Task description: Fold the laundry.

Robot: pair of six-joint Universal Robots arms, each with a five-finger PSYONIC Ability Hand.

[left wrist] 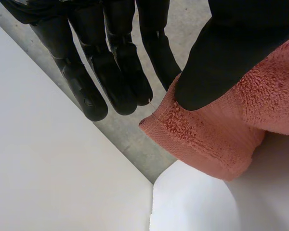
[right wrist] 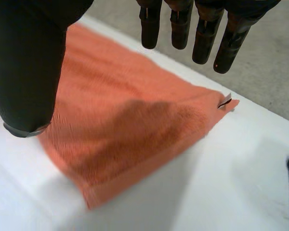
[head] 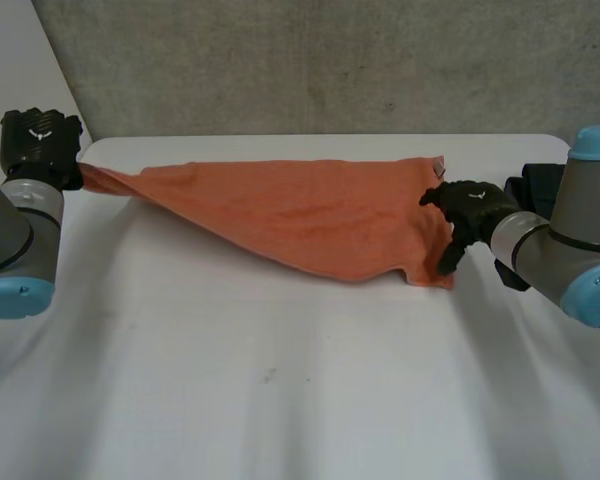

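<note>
In the head view, an orange terry towel (head: 310,215) lies across the far half of the white table (head: 280,390). It is drawn into a long wedge toward the left hand (head: 42,140), which carries one corner at the table's far left corner. The right hand (head: 470,210) hovers over the towel's opposite short edge. A grey concrete wall (head: 330,60) stands behind, and nothing else sits on the table to get in the way.

In the left wrist view, the thumb (left wrist: 221,57) bears down on the hemmed corner while the fingers (left wrist: 111,72) are straight and clear of it. The corner looks clamped under the thumb, though the contact itself is hidden.

In the right wrist view, the fingers (right wrist: 180,24) and thumb hang apart above the cloth, holding nothing. A small label tag (right wrist: 225,100) marks the far corner, just below the fingertips.

The right hand would do best to pinch the near right corner by its hem, so both hands can pull the near edge taut and fold the towel. The slanting near edge is the real obstacle, since layers folded that way would not match.
</note>
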